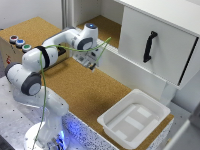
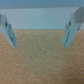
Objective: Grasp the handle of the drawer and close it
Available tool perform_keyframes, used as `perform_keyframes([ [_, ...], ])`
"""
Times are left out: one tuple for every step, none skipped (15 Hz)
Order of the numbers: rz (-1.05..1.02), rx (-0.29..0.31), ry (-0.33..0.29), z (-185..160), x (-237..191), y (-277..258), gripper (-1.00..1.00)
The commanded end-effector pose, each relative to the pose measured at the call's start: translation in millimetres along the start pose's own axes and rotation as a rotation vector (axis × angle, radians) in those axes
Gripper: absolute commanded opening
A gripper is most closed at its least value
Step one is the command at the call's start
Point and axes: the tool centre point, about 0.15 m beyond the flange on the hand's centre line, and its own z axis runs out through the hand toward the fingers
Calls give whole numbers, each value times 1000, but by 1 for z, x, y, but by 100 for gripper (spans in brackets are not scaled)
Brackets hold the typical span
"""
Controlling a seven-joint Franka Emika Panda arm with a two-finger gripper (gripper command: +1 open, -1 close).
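The drawer (image 1: 155,40) is a large white box at the exterior view's upper right, its flat front panel facing the arm. A slim black bar handle (image 1: 149,46) stands upright on that panel. My gripper (image 1: 91,64) hangs over the cork surface well to the exterior view's left of the handle, apart from it. In the wrist view both fingers (image 2: 10,31) are spread wide with only cork and a pale band between them, so the gripper (image 2: 40,34) is open and empty. Neither the drawer nor the handle shows in the wrist view.
A shallow white plastic tray (image 1: 134,117) sits on the cork board (image 1: 80,90) near the front right corner. A box with coloured buttons (image 1: 19,43) stands at the left. A low white wall (image 1: 130,70) runs below the drawer.
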Motion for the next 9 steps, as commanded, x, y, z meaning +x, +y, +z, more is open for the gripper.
perform_keyframes([
  [-47,25,-34,-30,4,104,100],
  [-38,40,-31,-33,8,119,100],
  [-36,51,-31,-35,13,130,100],
  [-22,60,-31,-40,23,147,100],
  [-4,51,-20,-46,29,157,100],
  [18,28,-15,-51,35,166,100],
  [39,28,-22,-57,41,175,100],
  [55,11,-27,-67,51,190,100],
  [60,11,-30,-73,60,201,100],
])
